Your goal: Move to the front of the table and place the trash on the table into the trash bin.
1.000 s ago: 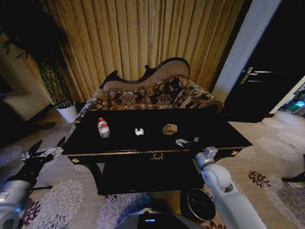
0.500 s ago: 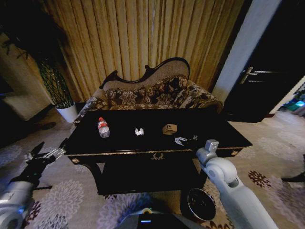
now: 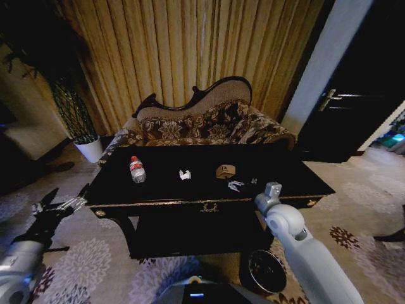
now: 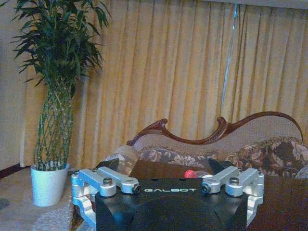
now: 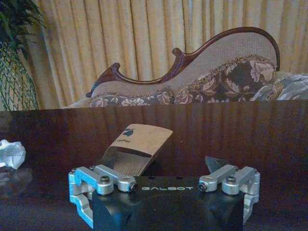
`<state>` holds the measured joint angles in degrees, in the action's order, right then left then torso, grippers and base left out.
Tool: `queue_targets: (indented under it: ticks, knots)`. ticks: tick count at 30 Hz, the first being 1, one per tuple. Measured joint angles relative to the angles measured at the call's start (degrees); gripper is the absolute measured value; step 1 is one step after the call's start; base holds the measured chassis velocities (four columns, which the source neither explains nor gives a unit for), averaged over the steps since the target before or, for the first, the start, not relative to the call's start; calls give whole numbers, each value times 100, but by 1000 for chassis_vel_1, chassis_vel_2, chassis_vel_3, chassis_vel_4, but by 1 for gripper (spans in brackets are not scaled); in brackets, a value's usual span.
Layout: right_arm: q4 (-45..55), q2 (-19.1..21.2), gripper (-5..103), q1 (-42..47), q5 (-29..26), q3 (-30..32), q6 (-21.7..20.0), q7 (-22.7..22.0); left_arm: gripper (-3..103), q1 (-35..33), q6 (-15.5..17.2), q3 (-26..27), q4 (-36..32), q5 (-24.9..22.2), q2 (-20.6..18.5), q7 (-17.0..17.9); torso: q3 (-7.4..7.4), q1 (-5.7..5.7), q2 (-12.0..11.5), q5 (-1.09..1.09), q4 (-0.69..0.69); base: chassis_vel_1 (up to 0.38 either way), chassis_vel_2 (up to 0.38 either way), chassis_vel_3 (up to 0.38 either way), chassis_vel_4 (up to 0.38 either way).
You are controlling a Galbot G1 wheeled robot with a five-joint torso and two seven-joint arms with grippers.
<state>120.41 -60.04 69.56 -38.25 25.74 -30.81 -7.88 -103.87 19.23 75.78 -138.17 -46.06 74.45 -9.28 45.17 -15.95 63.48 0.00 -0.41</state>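
The black table (image 3: 291,171) carries the trash: a clear bottle (image 3: 137,169) with a red label at the left, a white paper ball (image 3: 185,174) in the middle, and a tan scrap (image 3: 225,171) to its right. My right gripper (image 3: 244,184) is open over the table's front right part, just short of the tan scrap. In the right wrist view the tan scrap (image 5: 139,144) lies straight ahead of that gripper (image 5: 166,182) and the paper ball (image 5: 10,154) sits off to one side. My left gripper (image 3: 60,204) hangs open, left of the table. The trash bin (image 3: 267,271) stands on the floor below my right arm.
An ornate sofa (image 3: 202,123) stands behind the table, with curtains behind it. A plant in a white pot (image 3: 90,149) stands at the back left. A dark door (image 3: 354,107) is at the right. Patterned carpet (image 3: 95,266) surrounds the table.
My right gripper has moved left and farther over the table, closer to the tan scrap. My left gripper dropped slightly, then held still. The trash has not moved.
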Motion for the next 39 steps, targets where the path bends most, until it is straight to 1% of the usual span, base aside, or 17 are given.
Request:
queue_targets:
  ticks: [16,25,26,27,28,29,30,31,32,35,36,37,39]
  knots:
    - [-235,-12,100,-314,-30,-258,14,-8,100,9,-9,-13,10,38,31,-17,0,0,0,0,0,0,0,0,0]
    - [-375,16,101,-428,-15,-271,43,-45,100,18,-44,-14,25,36,47,-79,0,0,0,0,0,0,0,0,0]
    - [-387,16,96,-439,-14,-272,44,-66,100,18,-45,-19,25,39,54,-82,0,0,0,0,0,0,0,0,0]
    - [-387,16,96,-439,-14,-272,44,-66,100,18,-45,-19,25,39,54,-82,0,0,0,0,0,0,0,0,0]
    - [-401,16,91,-449,-14,-277,46,-98,100,18,-47,-25,25,41,57,-87,0,0,0,0,0,0,0,0,0]
    - [-401,16,91,-449,-14,-277,46,-98,100,18,-47,-25,25,41,57,-87,0,0,0,0,0,0,0,0,0]
    - [-410,16,86,-450,-14,-278,48,-112,100,18,-48,-27,24,42,59,-95,0,0,0,0,0,0,0,0,0]
    - [-420,14,75,-450,-11,-280,50,-118,100,18,-54,-28,23,43,61,-112,0,0,0,0,0,0,0,0,0]
    - [-424,11,70,-445,-8,-280,53,-119,100,17,-63,-28,23,44,64,-128,0,0,0,0,0,0,0,0,0]
    - [-428,6,70,-441,-5,-280,57,-119,100,14,-65,-28,24,44,68,-137,0,0,0,0,0,0,0,0,0]
    - [-432,-2,58,-431,0,-280,62,-119,100,3,-71,-28,24,45,76,-150,0,0,0,0,0,0,0,0,0]
    - [-432,-2,52,-425,1,-280,64,-119,100,-3,-82,-26,27,46,80,-168,0,0,0,0,0,0,0,0,0]
    - [-433,-2,52,-422,2,-280,65,-119,100,-6,-90,-21,33,47,81,-186,0,0,0,0,0,0,0,0,0]
